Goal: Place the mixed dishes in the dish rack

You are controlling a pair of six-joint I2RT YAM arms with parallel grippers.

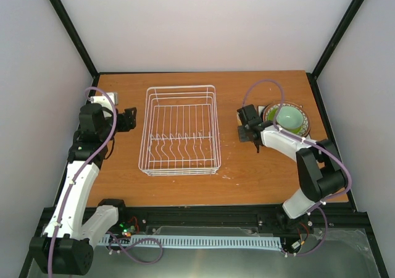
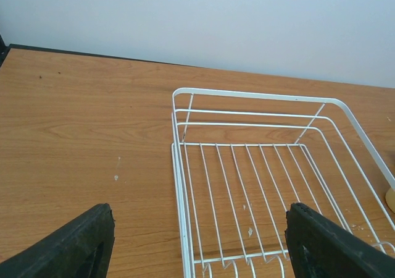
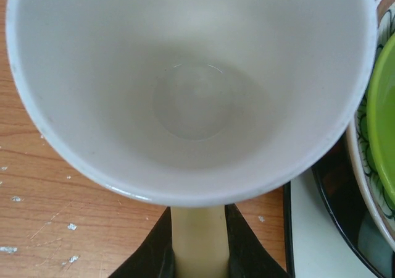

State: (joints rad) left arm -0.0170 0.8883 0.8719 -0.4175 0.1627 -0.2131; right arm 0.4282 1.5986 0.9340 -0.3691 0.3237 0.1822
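Observation:
My right gripper is shut on the pale yellow handle of the yellow cup, whose white inside fills the right wrist view. In the top view this gripper sits just left of the stacked dishes. The pale mint bowl tops that stack. Beside the cup I see the lime-green plate, the petal-patterned plate, a dark rim and a white plate. The white wire dish rack holds nothing. My left gripper hangs open at the rack's left side.
The wooden table is walled by white panels on three sides, with black posts at the corners. A small white camera sits on the left arm's wrist. Both arm bases stand on the black rail at the near edge.

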